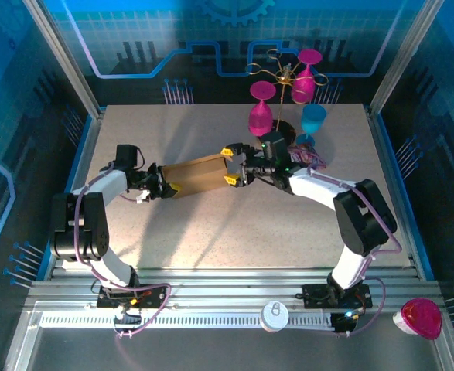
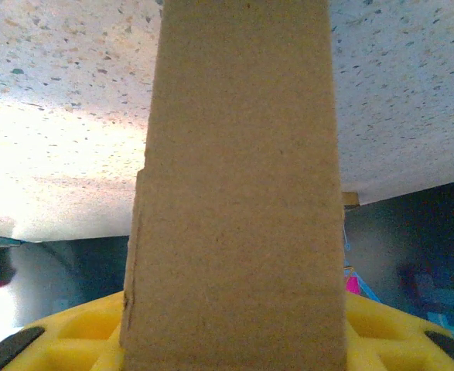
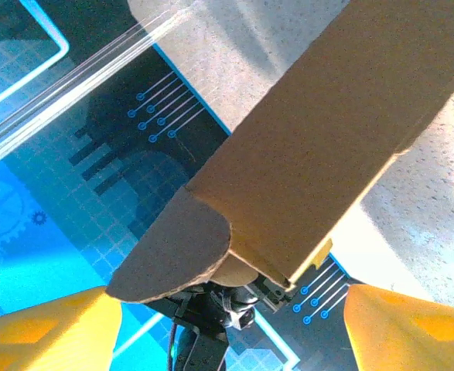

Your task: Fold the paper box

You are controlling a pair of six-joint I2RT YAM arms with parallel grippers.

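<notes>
Brown paper box [image 1: 199,174] — long, narrow, rounded tab.

Overhead view down onto the table [image 1: 211,247]; both wrist views tight against the paper box [image 2: 234,193], opposite ends.

The paper box [image 3: 319,131] runs as a brown cardboard band from the upper right of the frame down toward the lower centre, where a rounded flap [image 3: 172,255] juts to the left. The right end effector [image 3: 227,328] stands spread wide, its yellow fingers [image 3: 49,328] in the lower corners, clear of the cardboard. Speckled counter [image 3: 435,209] lies behind on the right, and a blue patterned wall [image 3: 49,154] on the left.
</notes>
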